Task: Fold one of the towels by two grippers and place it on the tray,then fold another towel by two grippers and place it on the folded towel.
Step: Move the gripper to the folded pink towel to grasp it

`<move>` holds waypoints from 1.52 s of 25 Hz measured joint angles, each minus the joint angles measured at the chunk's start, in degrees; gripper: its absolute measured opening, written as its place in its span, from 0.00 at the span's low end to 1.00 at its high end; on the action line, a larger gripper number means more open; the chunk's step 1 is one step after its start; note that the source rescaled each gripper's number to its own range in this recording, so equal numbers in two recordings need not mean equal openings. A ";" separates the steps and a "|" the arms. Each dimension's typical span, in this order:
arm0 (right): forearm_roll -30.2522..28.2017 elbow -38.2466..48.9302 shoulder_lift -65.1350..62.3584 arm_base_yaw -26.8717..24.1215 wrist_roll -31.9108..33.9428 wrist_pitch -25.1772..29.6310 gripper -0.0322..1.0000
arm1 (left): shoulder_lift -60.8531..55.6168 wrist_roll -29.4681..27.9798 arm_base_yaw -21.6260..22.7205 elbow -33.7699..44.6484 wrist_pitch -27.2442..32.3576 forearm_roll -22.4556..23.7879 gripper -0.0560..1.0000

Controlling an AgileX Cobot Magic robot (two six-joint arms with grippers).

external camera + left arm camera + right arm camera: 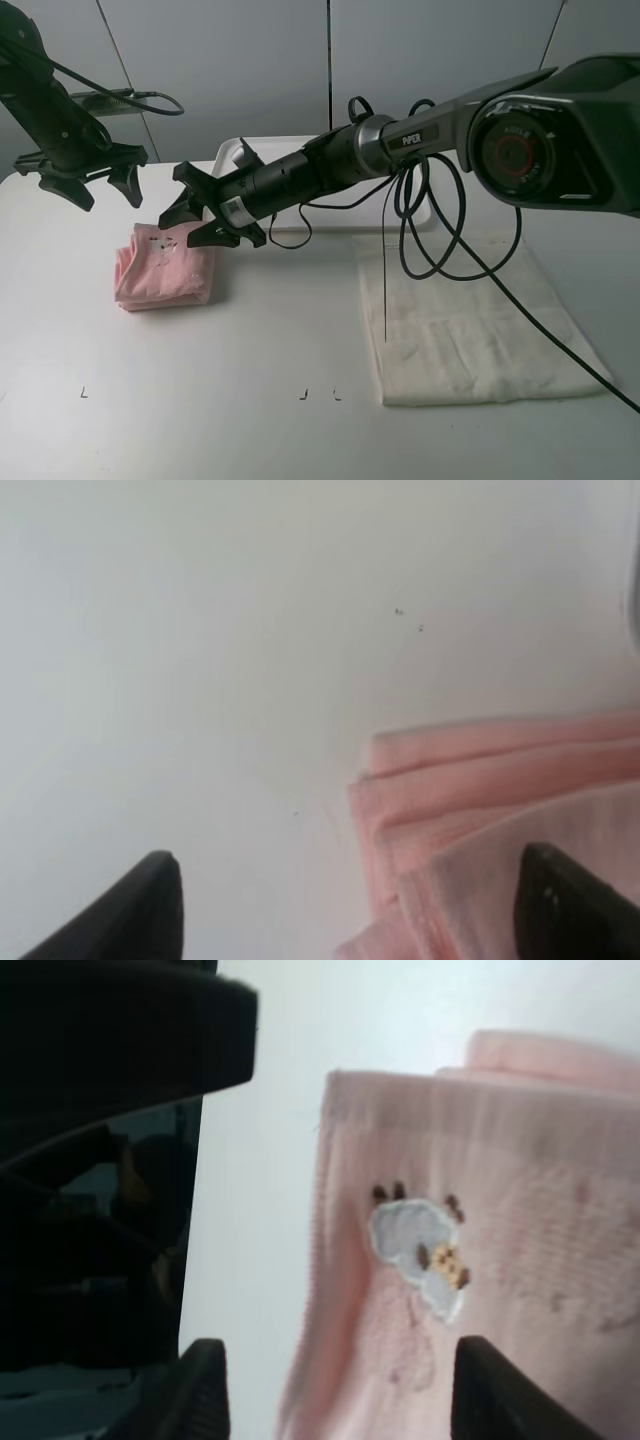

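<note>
Exterior high view, going left to right: the left gripper hangs over the white table at about 10 o'clock with its jaws spread wide and nothing between them. Just toward 5 o'clock from it lies the pink towel, folded into a thick little bundle on the table's 9 o'clock side, not on the tray. The right gripper reaches way across the middle and sits right over the towel's far edge. Its jaws are apart too, and I can't tell from here if it's touching the cloth.

Behind that arm, up at 12 o'clock, the white tray is half hidden. Black cables loop down off the right arm. Over at 4 o'clock the white towel lies spread flat on the table, well apart from the pink one.

Left wrist view: the left gripper is wide open. The stacked pink folds run under one dark fingertip, and the other is over bare table.

Right wrist view: the right gripper is open as well. The pink towel is right below it, with a small embroidered patch between the two fingertips.
</note>
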 joint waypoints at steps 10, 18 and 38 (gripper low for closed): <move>-13.06 0.00 -0.09 -1.18 6.78 -2.63 0.72 | 0.00 0.17 0.00 0.00 0.00 -0.27 0.88; -13.09 0.00 1.00 -0.52 7.01 -3.64 0.63 | 0.00 1.51 0.00 0.00 0.00 -0.27 0.88; -13.04 0.00 1.00 1.62 3.04 -7.49 0.06 | 0.00 1.51 0.00 0.00 0.00 -0.42 0.88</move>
